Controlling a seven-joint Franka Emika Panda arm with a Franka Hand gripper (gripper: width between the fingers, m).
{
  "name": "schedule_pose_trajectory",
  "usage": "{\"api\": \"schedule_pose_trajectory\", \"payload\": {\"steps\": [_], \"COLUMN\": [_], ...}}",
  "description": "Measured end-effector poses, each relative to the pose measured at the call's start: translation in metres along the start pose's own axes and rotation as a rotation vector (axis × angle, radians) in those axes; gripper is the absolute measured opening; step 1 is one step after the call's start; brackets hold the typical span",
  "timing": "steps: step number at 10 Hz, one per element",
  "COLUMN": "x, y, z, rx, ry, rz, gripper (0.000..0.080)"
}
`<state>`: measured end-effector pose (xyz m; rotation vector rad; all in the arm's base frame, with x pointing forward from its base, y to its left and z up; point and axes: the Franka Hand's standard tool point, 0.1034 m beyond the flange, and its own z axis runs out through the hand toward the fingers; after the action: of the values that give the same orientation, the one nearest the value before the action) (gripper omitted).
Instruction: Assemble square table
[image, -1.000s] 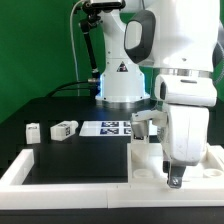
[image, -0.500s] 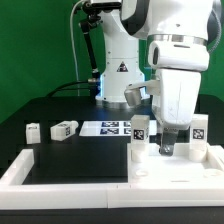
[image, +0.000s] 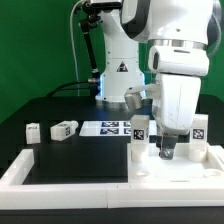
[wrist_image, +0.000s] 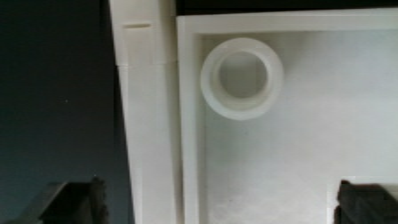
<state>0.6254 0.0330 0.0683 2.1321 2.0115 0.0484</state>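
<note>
My gripper (image: 168, 151) hung low over the square top (image: 190, 170), lower right of frame. My fingers (wrist_image: 79, 203) were spread wide, gripping nothing; only the top's floor and a corner socket (wrist_image: 242, 78) showed between them. First leg (image: 139, 136) stood upright on the top frame-left of me, second leg (image: 199, 133) frame-right. Third leg (image: 63, 128) and fourth leg (image: 33, 132) lay loose, middle left.
</note>
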Motion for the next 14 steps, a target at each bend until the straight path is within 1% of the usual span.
{"api": "schedule_pose_trajectory", "payload": {"steps": [1, 2, 3, 4, 7, 8, 9, 11, 12, 14], "x": [-0.019, -0.044, -0.056, -0.06, -0.06, -0.063, -0.075, -0.103, -0.111, -0.11], "y": [-0.008, -0.019, -0.023, -0.022, -0.023, -0.023, -0.029, -0.057, -0.063, -0.063], "z": [-0.007, -0.021, -0.033, -0.034, -0.032, -0.033, -0.038, -0.047, -0.045, -0.044], "rx": [0.009, 0.031, 0.044, 0.043, 0.046, 0.047, 0.051, 0.074, 0.099, 0.101], "ry": [-0.013, -0.037, -0.051, -0.052, -0.053, -0.054, -0.059, -0.07, -0.074, -0.074], "rz": [-0.005, 0.026, 0.043, 0.043, 0.043, 0.048, 0.067, 0.116, 0.125, 0.124], "gripper": [0.0649, 0.0649, 0.0649, 0.0649, 0.0649, 0.0649, 0.0649, 0.0649, 0.0649, 0.0649]}}
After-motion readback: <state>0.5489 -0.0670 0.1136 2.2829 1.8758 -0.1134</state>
